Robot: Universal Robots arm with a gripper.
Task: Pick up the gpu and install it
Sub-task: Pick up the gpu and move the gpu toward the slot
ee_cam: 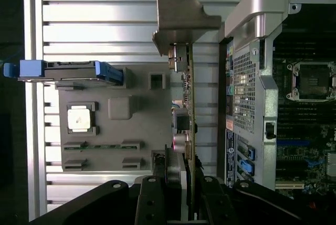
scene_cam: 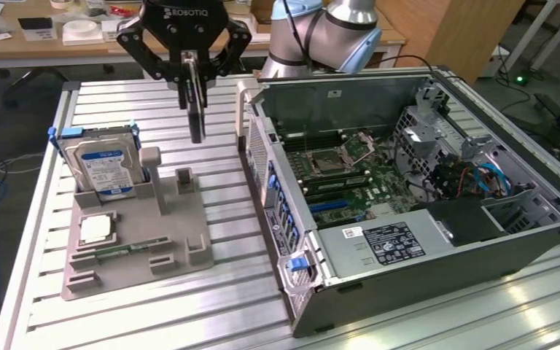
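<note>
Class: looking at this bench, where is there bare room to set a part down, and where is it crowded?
Bare table lies between the tray and the edge nearest the exterior view, and beyond the hard drive. Crowded: the strip between tray and case, under the gpu that the gripper holds.

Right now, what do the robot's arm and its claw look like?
The gripper is matte black, with ROBOTIQ printed in white across its body and angular, jointed links branching out to each side. Its fingers show round pivot pins in the wrist view. The arm is a thick rounded tube in silver-grey metal with a light blue joint cap.
</note>
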